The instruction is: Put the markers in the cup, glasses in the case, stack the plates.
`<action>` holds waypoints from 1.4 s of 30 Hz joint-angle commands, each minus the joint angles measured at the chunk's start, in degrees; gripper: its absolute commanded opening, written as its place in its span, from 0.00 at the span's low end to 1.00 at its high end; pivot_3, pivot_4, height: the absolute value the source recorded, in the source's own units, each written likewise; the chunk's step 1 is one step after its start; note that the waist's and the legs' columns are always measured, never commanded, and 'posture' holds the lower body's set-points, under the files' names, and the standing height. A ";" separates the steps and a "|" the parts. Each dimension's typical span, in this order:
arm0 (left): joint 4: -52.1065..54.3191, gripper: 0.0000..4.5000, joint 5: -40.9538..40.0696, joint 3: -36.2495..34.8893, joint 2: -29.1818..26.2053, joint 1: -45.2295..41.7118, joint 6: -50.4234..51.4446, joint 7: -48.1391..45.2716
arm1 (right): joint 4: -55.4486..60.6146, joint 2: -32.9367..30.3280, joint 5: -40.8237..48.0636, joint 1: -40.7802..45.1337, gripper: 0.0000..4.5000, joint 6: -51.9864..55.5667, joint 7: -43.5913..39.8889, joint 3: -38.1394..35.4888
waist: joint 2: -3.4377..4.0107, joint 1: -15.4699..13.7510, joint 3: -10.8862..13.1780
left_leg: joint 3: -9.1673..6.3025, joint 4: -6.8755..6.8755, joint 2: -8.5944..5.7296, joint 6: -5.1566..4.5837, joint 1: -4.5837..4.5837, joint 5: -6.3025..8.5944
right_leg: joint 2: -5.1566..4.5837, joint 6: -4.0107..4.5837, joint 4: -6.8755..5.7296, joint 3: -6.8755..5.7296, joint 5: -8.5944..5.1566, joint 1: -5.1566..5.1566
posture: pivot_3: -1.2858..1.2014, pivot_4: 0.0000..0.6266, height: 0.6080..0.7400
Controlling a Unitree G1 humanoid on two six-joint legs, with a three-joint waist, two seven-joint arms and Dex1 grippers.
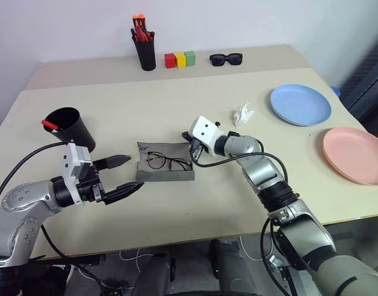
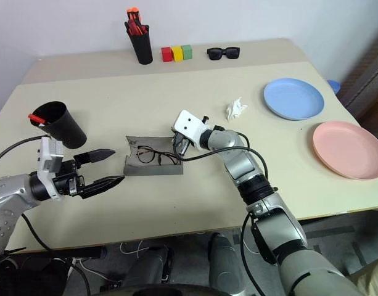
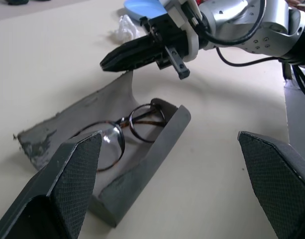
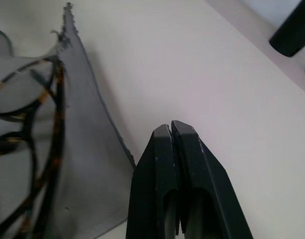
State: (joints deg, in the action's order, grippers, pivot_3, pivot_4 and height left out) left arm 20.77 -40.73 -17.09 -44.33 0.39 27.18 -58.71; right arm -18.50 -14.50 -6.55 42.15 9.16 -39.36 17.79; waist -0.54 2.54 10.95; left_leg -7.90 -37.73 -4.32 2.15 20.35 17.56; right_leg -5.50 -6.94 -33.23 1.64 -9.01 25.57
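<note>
The tortoiseshell glasses (image 1: 167, 162) lie inside the open grey case (image 1: 176, 175) at the table's middle, with the lid (image 3: 92, 107) folded back. My right gripper (image 1: 193, 148) is shut and empty, its tips (image 4: 170, 130) right beside the lid's edge at the case's far right corner. Left of the case, my left gripper (image 1: 126, 174) stands open with nothing in it, pointing at the case. A marker's red end (image 1: 49, 124) sticks out of the black cup (image 1: 70, 128) at the left. The blue plate (image 1: 299, 104) and pink plate (image 1: 355, 155) lie apart on the right.
A tall black pen holder (image 1: 145, 54) with orange-capped pens, three coloured blocks (image 1: 179, 59) and black sunglasses (image 1: 225, 58) line the back of the table. A crumpled white tissue (image 1: 242, 114) lies between the case and the blue plate.
</note>
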 commanded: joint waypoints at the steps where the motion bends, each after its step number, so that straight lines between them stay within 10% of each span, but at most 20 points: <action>1: 2.37 1.00 -1.20 -0.69 -0.33 -1.01 0.61 1.07 | 2.35 1.10 0.17 -0.17 0.00 -0.30 1.16 -0.39 | 0.00 0.03 0.00 | 0.00 0.00 0.00 0.00 0.00 0.00 | 0.00 0.00 0.00 0.00 0.00 0.00 | 0.52 0.24 1.00; 8: 1.21 1.00 -0.91 -0.31 0.41 -3.82 2.48 4.54 | 3.54 6.44 12.41 2.58 0.06 7.00 5.76 -12.88 | 0.00 -0.16 0.00 | -0.02 0.01 0.01 0.02 0.02 -0.01 | 0.00 0.00 0.00 0.00 0.01 0.01 | 0.52 0.24 1.00; 17: -4.51 1.00 4.58 2.85 2.08 -11.97 -1.48 6.45 | 22.14 -0.79 31.39 -5.88 0.99 21.37 -8.05 -17.83 | 0.01 -0.19 0.01 | -0.04 0.04 0.00 0.01 0.01 -0.01 | 0.00 0.00 0.04 -0.02 0.00 -0.01 | 0.52 0.24 1.00; 23: -19.93 1.00 13.94 8.05 4.16 -25.18 -5.71 10.70 | 38.46 -13.89 45.05 -15.91 0.99 34.68 -18.11 -18.83 | 0.01 -0.75 0.02 | -0.02 0.00 -0.01 0.01 -0.01 -0.01 | 0.00 -0.01 0.06 -0.04 0.00 -0.08 | 0.52 0.24 1.00; 32: -47.26 0.05 28.42 15.54 13.78 -45.40 -17.03 18.85 | 43.10 -19.39 48.27 -22.35 1.00 34.56 -17.36 -20.36 | -0.06 -1.83 -0.01 | 0.06 -0.22 -0.03 0.00 0.04 0.00 | -0.03 -0.05 0.14 -0.04 0.02 -0.17 | 0.52 0.24 1.00; 42: -64.16 0.02 34.91 23.77 16.24 -55.04 -6.91 9.01 | 44.37 -17.75 47.80 -23.71 1.00 31.38 -13.98 -18.30 | -0.15 -1.82 0.04 | 0.05 -0.27 -0.03 -0.02 0.10 0.01 | -0.02 -0.07 0.12 -0.05 0.03 -0.15 | 0.52 0.24 1.00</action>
State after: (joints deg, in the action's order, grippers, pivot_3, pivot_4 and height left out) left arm -43.76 -6.25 6.24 -27.31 -52.65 17.98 -47.68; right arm 23.45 -32.59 40.79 18.46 41.73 -53.64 -0.33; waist -0.69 0.72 11.00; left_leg -7.85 -38.00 -4.36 2.13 20.45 17.56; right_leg -5.52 -7.01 -33.12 1.60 -8.99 25.41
